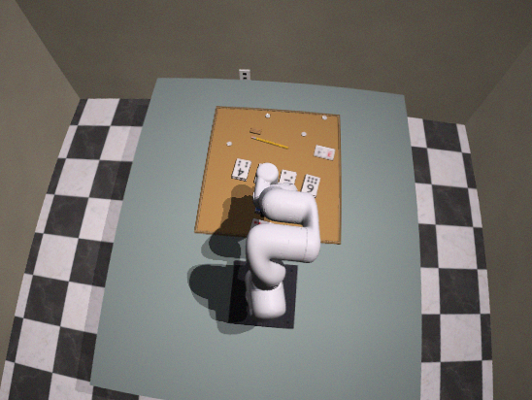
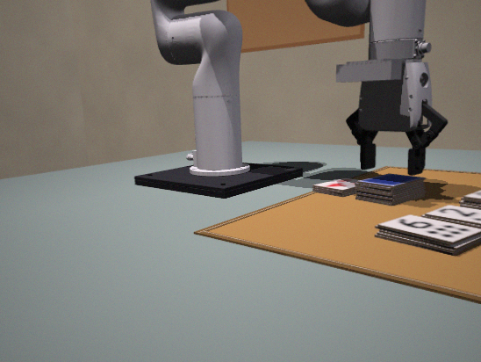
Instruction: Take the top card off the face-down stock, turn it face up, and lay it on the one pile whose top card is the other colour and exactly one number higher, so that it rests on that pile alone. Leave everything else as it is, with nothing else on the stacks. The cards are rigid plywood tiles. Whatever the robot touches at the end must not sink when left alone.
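The face-down stock (image 2: 390, 188) is a stack of tiles with a blue back on top, on the brown mat's near edge by the robot base. My gripper (image 2: 391, 162) hangs open and empty just above it, one finger on each side of the stack's top. A face-up card with a red mark (image 2: 335, 186) lies flat beside the stock, towards the base; its corner shows in the overhead view (image 1: 257, 222). The piles stand in a row: black 4 (image 1: 241, 168), a pile partly hidden by my arm (image 1: 287, 177), and black 6 (image 1: 311, 184) (image 2: 427, 229). A black 2 pile (image 2: 458, 213) lies behind the 6.
A single red 3 card (image 1: 323, 152) lies at the mat's right. A pencil (image 1: 270, 142), a small brown block (image 1: 255, 130) and several white pegs (image 1: 304, 133) lie at the mat's far end. The robot base plate (image 2: 219, 177) sits beside the mat.
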